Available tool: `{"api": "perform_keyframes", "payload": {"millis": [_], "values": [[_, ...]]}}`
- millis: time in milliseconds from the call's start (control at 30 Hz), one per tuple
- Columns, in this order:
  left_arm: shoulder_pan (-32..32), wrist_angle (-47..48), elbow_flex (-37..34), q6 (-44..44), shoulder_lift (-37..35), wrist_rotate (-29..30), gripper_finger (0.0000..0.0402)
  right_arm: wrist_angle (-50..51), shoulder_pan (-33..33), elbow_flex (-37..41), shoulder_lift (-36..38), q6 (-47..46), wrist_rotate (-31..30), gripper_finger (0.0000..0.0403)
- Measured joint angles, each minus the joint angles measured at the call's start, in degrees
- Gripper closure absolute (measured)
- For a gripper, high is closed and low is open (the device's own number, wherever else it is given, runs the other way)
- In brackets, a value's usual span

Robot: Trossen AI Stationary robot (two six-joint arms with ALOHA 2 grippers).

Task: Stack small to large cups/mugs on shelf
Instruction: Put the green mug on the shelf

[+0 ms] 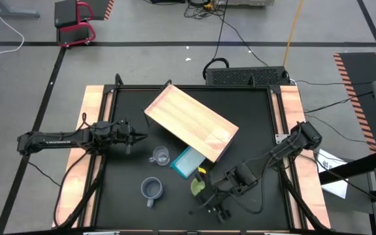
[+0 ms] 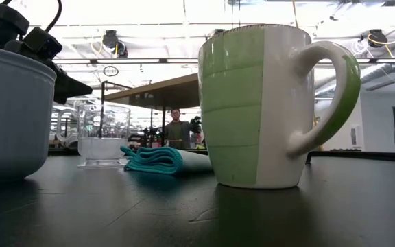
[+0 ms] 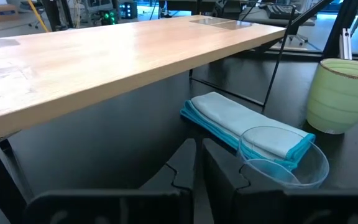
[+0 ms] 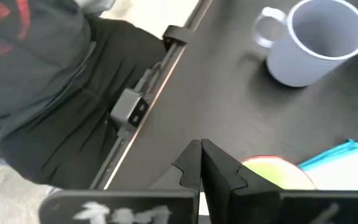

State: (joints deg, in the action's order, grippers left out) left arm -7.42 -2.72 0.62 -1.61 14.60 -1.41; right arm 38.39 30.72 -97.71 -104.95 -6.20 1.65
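Note:
The lime-green mug [image 1: 198,187] [image 2: 266,106] [image 3: 340,93] stands upright on its base near the table's near edge, its rim [image 4: 278,171] below my right gripper [image 1: 205,193] [image 4: 201,165], which is shut. The grey-blue mug [image 1: 151,189] [image 4: 316,40] [image 2: 12,113] stands upright to its left. The clear glass cup [image 1: 160,156] [image 2: 103,134] [image 3: 284,155] stands farther back. The wooden shelf [image 1: 191,123] [image 3: 104,56] stands slantwise on thin dark legs. My left gripper [image 1: 136,136] [image 3: 199,168], shut, hovers at the shelf's left end, pointing right. My right gripper's shut fingers are held above the green mug, clear of its rim [image 4: 272,167], coming from the table's right and pointing steeply down. They do not touch it. My left gripper touches nothing.
A folded light-blue cloth [image 1: 187,162] [image 3: 241,124] [image 2: 160,159] lies by the shelf's near corner, between the glass cup and the green mug. A dark garment with red print [image 4: 36,68] shows past the table's near edge rail [image 4: 148,93]. A person [image 2: 177,129] stands far off.

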Motion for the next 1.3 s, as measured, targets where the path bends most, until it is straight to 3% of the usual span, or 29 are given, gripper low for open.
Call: {"api": "perform_keyframes", "payload": {"millis": [400,967,1300], "values": [[0.0,0.0,0.0,0.0,0.0,0.0,0.0371,1.1,-2.5,0.1,-6.5,2.4,-0.1,0.0403],[0.0,0.5,0.0,0.2,0.0,0.0,0.0371,3.9,-4.0,0.1,-6.3,-1.7,0.2,0.0402],[0.0,1.2,0.0,0.2,0.0,0.0,0.0371,3.9,-4.5,0.1,-6.3,-5.1,3.3,0.0332]]}}
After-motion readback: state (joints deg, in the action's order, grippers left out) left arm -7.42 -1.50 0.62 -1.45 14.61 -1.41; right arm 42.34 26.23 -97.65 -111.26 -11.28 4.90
